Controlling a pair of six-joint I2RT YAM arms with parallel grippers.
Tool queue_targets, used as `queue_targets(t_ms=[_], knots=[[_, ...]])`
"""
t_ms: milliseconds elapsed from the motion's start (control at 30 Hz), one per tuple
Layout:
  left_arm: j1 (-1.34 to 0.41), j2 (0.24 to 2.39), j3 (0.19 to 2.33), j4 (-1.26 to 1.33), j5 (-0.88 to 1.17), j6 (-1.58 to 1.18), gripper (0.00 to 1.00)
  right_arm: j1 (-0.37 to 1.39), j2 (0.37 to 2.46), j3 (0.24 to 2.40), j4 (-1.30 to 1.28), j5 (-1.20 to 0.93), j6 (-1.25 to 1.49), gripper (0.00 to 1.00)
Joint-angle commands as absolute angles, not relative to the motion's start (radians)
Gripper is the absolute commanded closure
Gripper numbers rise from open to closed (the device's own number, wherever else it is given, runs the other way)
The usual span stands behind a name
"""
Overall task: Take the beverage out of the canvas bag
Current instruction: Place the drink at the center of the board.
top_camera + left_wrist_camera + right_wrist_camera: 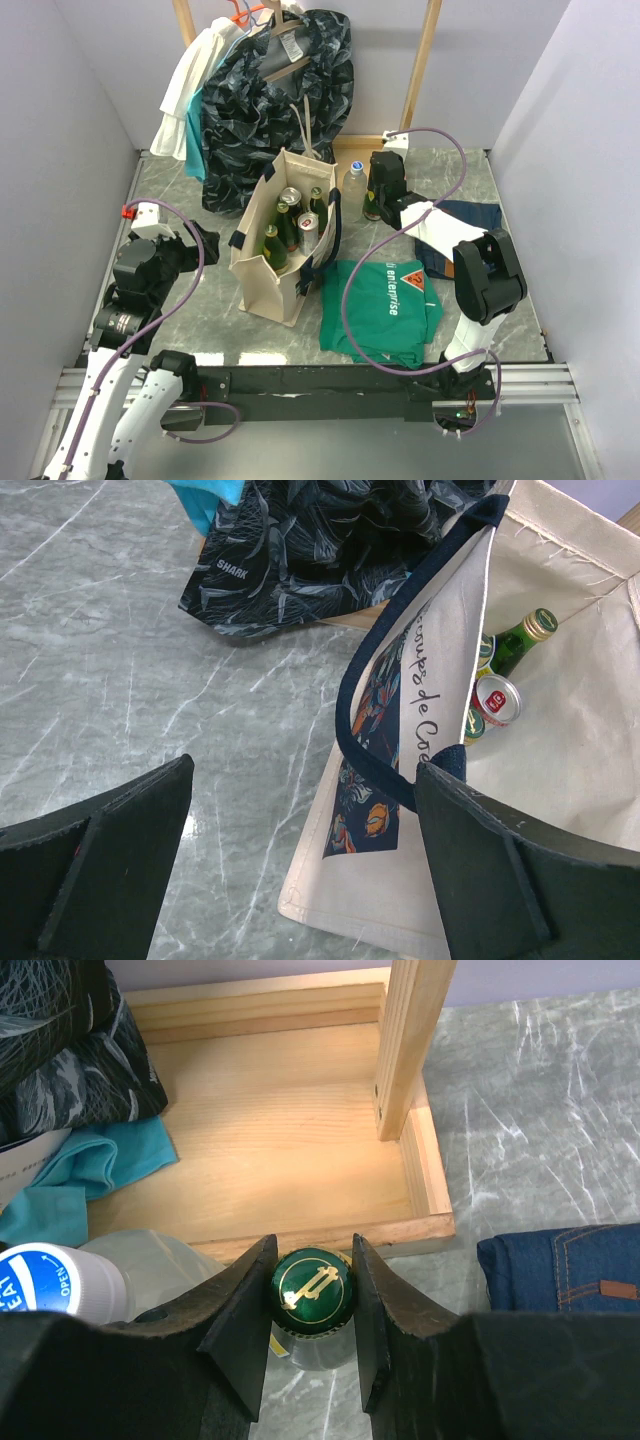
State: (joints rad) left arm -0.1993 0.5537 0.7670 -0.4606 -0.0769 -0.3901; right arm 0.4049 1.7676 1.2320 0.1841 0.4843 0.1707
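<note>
The cream canvas bag [262,272] with navy straps stands upright at the table's middle, with several bottles and cans [292,225] in it. My right gripper [376,203] is right of the bag, by the wooden base. It is shut on the green-capped bottle [311,1287], fingers [246,1305] pinching the neck under the cap. That bottle rests on the table. My left gripper [305,780] is open beside the bag [560,730]. The bag's printed side wall and navy strap [400,670] lie beyond its fingers. A red can [497,698] shows inside.
A clear plastic bottle [353,189] with a blue-white cap [40,1280] stands just left of the held bottle. A wooden rack base [280,1130] and post [410,1040] lie behind it. A dark patterned garment [275,95], folded jeans [465,225] and a green shirt [385,310] surround the bag.
</note>
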Motion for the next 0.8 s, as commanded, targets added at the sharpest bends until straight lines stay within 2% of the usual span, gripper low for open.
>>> queue_targets(t_ms=[0, 567, 633, 767], knots=[[-0.193, 0.56, 0.782, -0.439, -0.083, -0.393, 0.03, 0.397, 1.75, 1.275, 0.35, 0.505, 0.202, 1.0], [-0.175, 0.569, 0.784, -0.434, -0.066, -0.39, 0.02, 0.396, 1.778, 1.299, 0.281, 0.5, 0.232, 1.0], [-0.176, 0.568, 0.782, -0.433, -0.064, -0.39, 0.02, 0.396, 1.776, 1.301, 0.269, 0.5, 0.236, 0.94], [-0.175, 0.563, 0.782, -0.433, -0.061, -0.39, 0.02, 0.396, 1.773, 1.298, 0.256, 0.502, 0.241, 0.92]])
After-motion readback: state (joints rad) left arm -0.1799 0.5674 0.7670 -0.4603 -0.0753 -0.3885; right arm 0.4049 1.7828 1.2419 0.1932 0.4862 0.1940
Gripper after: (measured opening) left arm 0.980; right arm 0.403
